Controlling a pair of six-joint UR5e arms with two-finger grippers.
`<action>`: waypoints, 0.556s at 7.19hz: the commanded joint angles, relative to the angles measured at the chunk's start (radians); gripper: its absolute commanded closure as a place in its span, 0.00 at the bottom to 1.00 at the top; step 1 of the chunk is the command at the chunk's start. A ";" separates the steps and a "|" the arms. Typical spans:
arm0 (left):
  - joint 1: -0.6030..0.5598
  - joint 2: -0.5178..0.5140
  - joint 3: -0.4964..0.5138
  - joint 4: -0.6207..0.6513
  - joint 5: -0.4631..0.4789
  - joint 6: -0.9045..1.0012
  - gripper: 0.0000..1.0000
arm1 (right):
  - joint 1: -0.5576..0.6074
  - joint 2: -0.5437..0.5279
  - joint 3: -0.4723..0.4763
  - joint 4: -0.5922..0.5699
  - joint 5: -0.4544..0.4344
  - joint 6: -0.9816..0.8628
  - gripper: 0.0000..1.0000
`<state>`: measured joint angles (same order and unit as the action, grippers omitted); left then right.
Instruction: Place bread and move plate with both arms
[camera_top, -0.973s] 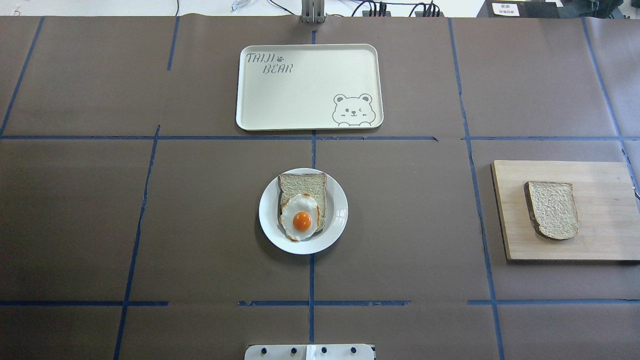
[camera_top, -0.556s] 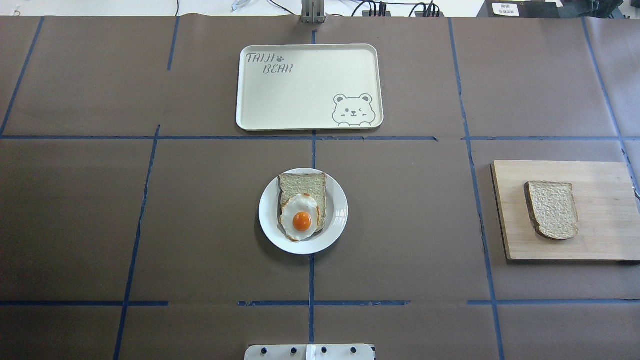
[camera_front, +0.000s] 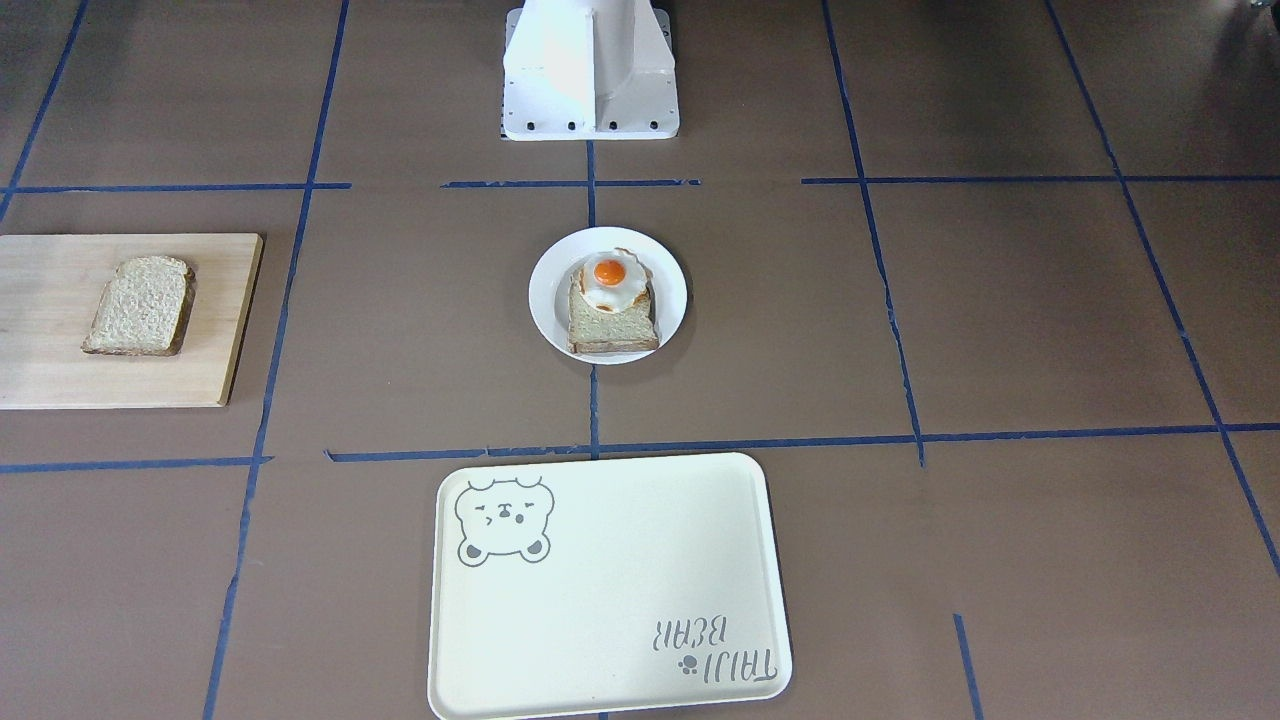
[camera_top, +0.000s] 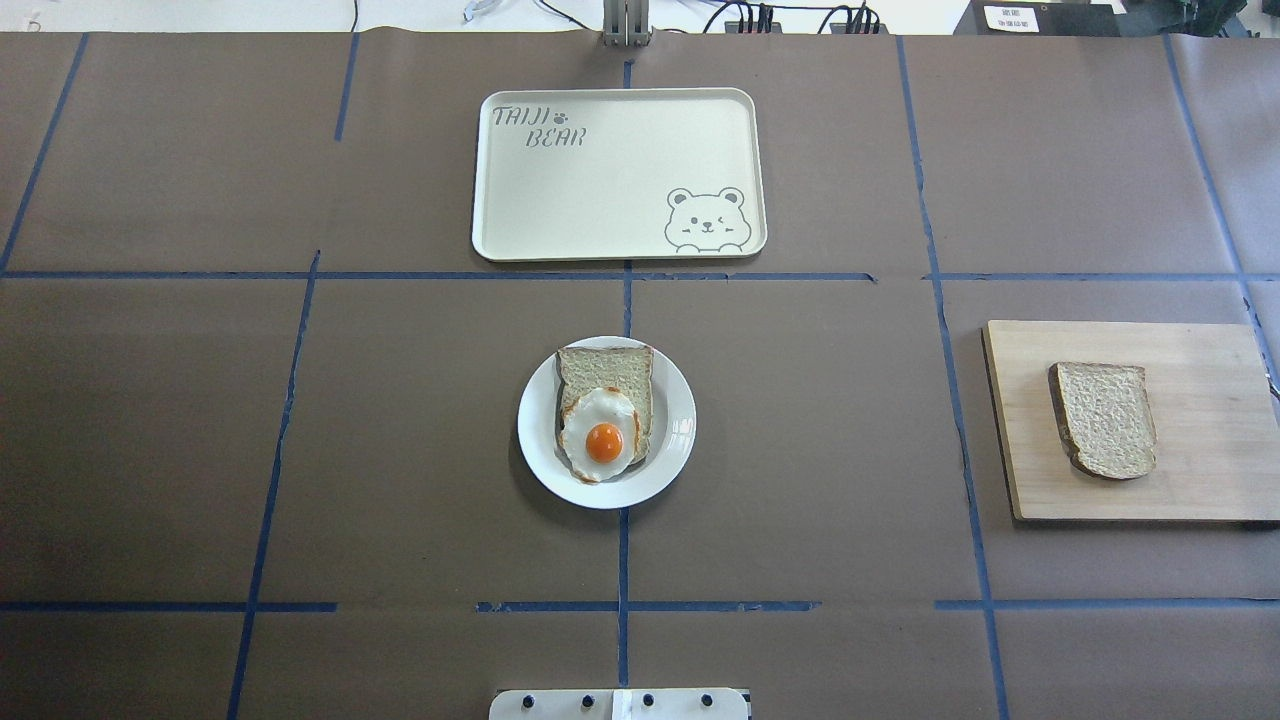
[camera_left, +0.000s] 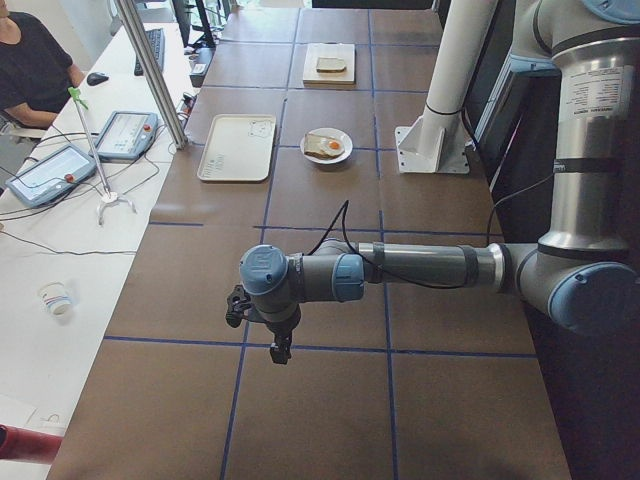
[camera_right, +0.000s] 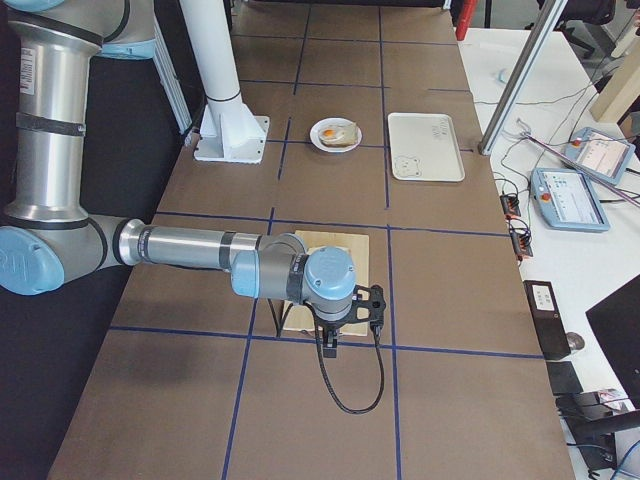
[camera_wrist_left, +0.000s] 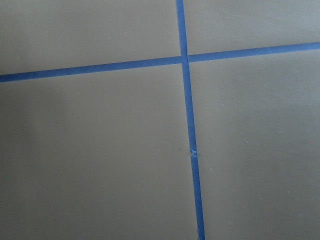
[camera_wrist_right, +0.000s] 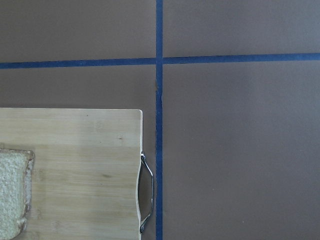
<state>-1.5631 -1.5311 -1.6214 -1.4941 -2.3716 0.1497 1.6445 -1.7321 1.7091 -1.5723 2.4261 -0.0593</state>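
Brown paper marked off with blue tape covers the table, and the job looks to be at its very start. The bread lies flat on a wooden board out on the robot's right side, well apart from the plate in the middle, which already carries a paler slice under a fried egg. A cream tray sits at the far side, beyond the plate. Both arms are parked high at the ends of the table. The right gripper hangs over the board's outer end, near its metal handle, and the left gripper hangs over bare paper at the far left. I cannot tell how either pair of jaws stands from these side angles. Next, I'd say, the right arm must shift inward over the bread, come down with jaws spread across the crust, and pinch gently.
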 joint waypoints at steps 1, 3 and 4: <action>0.000 -0.001 0.000 0.000 0.000 0.001 0.00 | 0.000 0.003 0.009 0.003 0.001 -0.001 0.00; 0.000 -0.001 -0.003 0.000 0.000 -0.001 0.00 | -0.003 0.012 0.029 0.034 -0.007 0.006 0.00; 0.000 -0.003 -0.003 0.000 0.000 -0.001 0.00 | -0.003 0.022 0.038 0.069 0.004 0.004 0.00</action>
<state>-1.5631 -1.5329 -1.6235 -1.4941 -2.3716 0.1493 1.6422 -1.7191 1.7357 -1.5346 2.4208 -0.0557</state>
